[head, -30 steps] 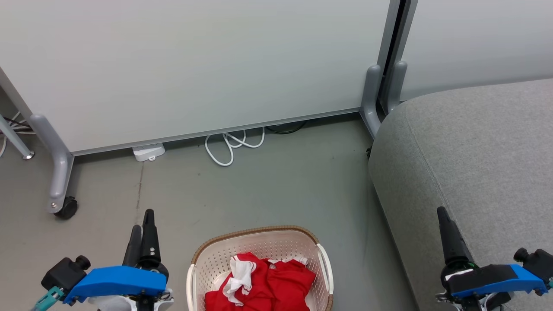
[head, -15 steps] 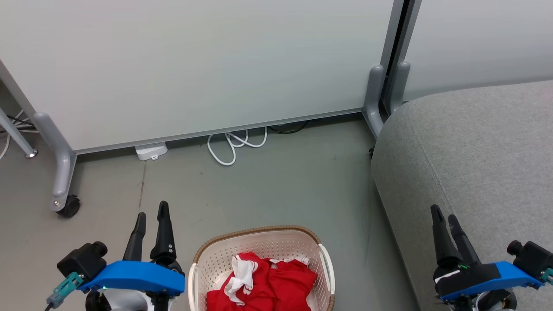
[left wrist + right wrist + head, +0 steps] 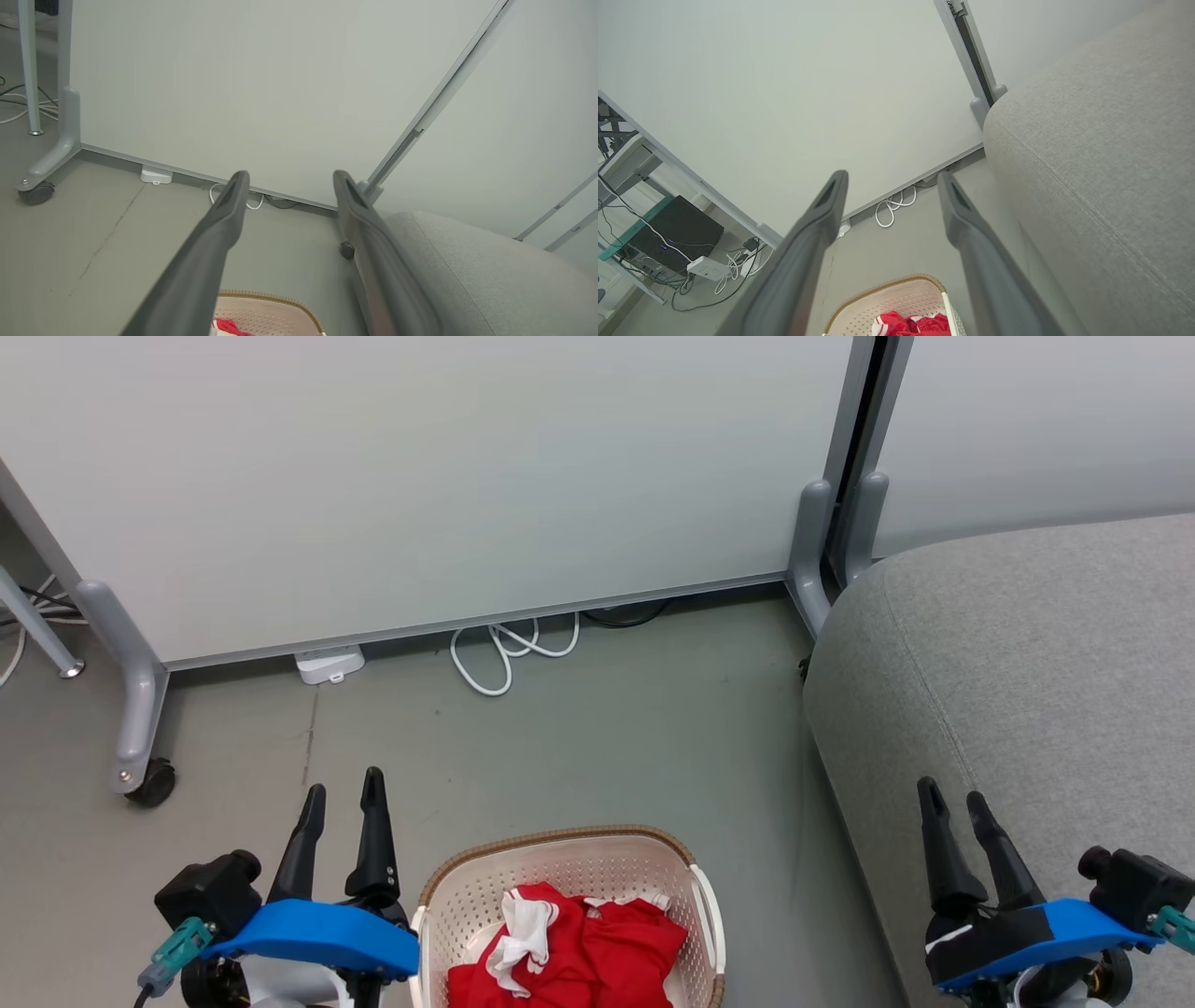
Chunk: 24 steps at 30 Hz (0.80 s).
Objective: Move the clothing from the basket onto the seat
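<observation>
The red clothing (image 3: 569,947) with white trim lies bunched inside the cream basket (image 3: 560,845) on the floor at the bottom middle of the head view; the right wrist view shows the clothing (image 3: 910,324) and basket (image 3: 896,287) too. The grey seat (image 3: 1036,663) fills the right side. My left gripper (image 3: 344,784) stands open just left of the basket, above the floor. My right gripper (image 3: 952,793) stands open over the seat's front edge. Nothing is between either pair of fingers. The left wrist view catches the basket (image 3: 266,296) rim, a scrap of clothing (image 3: 229,326) and the seat (image 3: 467,270).
A pale partition panel (image 3: 420,476) on grey castor feet (image 3: 140,775) stands behind the floor. A coiled white cable (image 3: 504,649) and a white power block (image 3: 327,663) lie at its base. Grey posts (image 3: 822,541) stand beside the seat's back corner.
Both grippers have turned so their two fingers show apart. The left gripper has shifted right toward the basket and the right a little left. The camera has moved slightly.
</observation>
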Motion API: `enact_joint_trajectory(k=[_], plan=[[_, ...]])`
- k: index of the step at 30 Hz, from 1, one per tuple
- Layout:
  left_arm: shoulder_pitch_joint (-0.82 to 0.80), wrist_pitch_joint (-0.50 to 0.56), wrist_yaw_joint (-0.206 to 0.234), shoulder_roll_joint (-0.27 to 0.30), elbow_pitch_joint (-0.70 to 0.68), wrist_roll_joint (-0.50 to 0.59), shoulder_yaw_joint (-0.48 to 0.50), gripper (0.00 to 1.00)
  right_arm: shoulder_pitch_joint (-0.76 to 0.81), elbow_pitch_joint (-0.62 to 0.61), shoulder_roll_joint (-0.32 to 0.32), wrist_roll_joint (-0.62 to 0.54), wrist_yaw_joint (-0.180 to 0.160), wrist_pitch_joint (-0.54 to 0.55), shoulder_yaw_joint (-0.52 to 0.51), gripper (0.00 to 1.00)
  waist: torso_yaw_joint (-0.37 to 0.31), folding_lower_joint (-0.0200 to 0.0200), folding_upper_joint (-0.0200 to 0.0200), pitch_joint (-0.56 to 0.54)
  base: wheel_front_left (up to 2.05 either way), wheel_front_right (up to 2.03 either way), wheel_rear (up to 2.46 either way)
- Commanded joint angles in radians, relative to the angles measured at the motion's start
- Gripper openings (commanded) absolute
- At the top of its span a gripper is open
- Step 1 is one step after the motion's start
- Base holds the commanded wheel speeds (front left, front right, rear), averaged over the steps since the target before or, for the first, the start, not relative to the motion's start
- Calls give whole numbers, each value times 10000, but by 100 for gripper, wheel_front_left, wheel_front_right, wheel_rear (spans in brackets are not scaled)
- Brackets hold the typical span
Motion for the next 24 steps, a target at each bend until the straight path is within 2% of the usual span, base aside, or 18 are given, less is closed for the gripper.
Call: enact_joint_trajectory(k=[1, 24], plan=[[-239, -102, -28, 86, -40, 318, -39, 100, -127, -138, -78, -337, 16, -81, 32, 100, 12, 0, 0, -6, 0, 0, 0], [-278, -660, 97, 17, 150, 2410, -306, 100, -64, -192, -92, -2535, 20, -276, 201, 100, 100, 0, 0, -28, 0, 0, 0]])
